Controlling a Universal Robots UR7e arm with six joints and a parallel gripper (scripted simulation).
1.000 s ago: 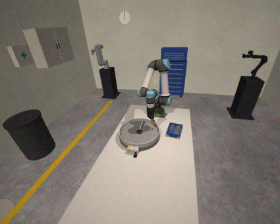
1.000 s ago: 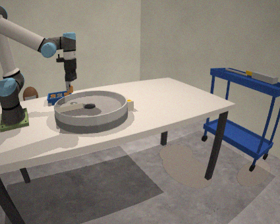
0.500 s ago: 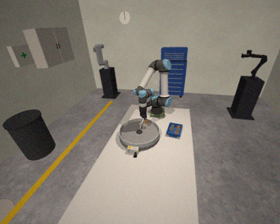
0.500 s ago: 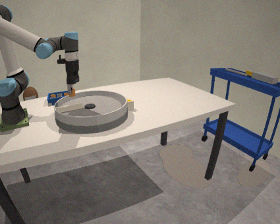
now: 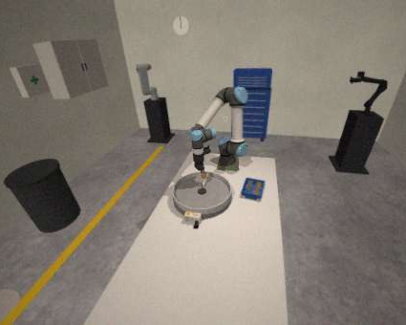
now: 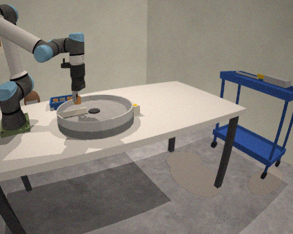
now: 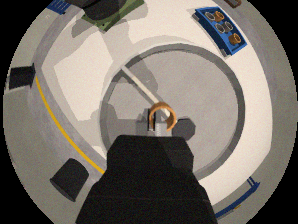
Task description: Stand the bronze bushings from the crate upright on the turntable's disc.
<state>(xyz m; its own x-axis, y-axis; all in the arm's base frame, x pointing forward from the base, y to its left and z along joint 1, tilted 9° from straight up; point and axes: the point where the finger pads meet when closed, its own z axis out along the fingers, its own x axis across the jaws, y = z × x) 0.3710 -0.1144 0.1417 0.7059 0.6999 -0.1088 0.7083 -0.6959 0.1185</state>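
My gripper is shut on a bronze bushing and holds it upright just above the turntable's disc, between the far rim and the dark hub. In the wrist view the bushing shows as an orange ring at my fingertips, over the grey disc. In the top view the bushing hangs above the disc, behind the hub. The blue crate with several bushings lies to the right of the turntable; it also shows in the wrist view.
A pale bar lies across the disc from the rim toward the hub. A small control box sits at the turntable's front. The arm's base stands on a green plate behind the turntable. A blue cart stands off the table.
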